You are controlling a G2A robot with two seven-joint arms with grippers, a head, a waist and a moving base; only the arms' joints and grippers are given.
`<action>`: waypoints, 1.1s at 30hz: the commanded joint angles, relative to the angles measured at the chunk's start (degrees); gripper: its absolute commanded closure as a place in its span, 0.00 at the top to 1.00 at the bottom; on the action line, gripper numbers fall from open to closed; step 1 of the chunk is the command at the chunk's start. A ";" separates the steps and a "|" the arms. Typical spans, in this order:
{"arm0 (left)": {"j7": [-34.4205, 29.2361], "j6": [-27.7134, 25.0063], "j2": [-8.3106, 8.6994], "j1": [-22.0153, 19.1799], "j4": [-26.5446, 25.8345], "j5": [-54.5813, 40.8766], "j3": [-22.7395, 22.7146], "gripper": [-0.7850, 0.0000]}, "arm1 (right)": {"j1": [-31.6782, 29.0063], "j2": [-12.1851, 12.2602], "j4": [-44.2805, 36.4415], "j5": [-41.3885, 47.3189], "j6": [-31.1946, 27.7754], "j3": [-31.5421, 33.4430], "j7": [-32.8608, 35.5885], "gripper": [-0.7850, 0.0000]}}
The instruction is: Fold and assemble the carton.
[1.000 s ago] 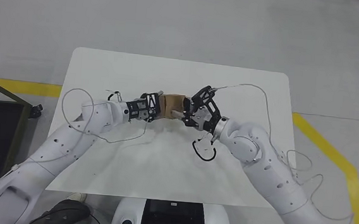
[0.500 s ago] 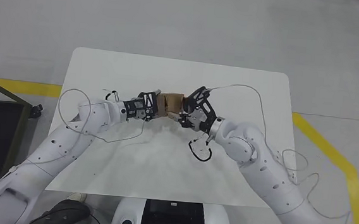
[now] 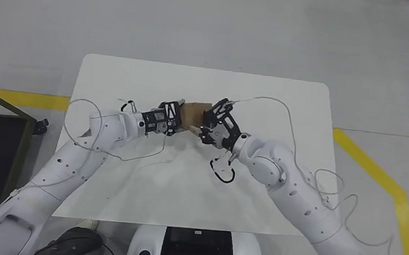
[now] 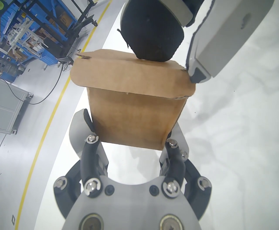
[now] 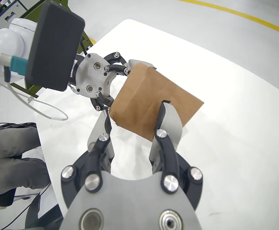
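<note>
Brown carton (image 3: 195, 114), end flap folded over, is held up above mid-worktop (image 3: 286, 98), well apart from every edge, with room on all sides. Left hand (image 4: 130, 130) clamps its sides; right hand (image 5: 136, 113) is spread, one finger touching it.

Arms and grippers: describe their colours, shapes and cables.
The left arm and right arm have smooth white rounded shells. The left gripper and right gripper each have a silver-grey plate, black linkages with shiny bolts, and curved grey fingers with black pads. Thin pale cables loop off the wrists.
</note>
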 commanded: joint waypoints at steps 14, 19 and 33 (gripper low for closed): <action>1.27 1.35 -0.51 1.83 0.99 3.26 0.40 0.23 | -1.16 -0.04 -2.62 3.11 1.07 4.30 -1.07 0.95; 0.23 1.85 -1.13 1.07 1.31 2.06 0.64 0.23 | -3.47 0.36 -1.97 5.34 -4.16 6.28 -4.39 1.00; 1.49 -2.13 -1.22 0.87 2.74 -0.16 -1.71 0.22 | -11.68 2.63 -2.78 10.33 -13.58 15.79 -7.95 1.00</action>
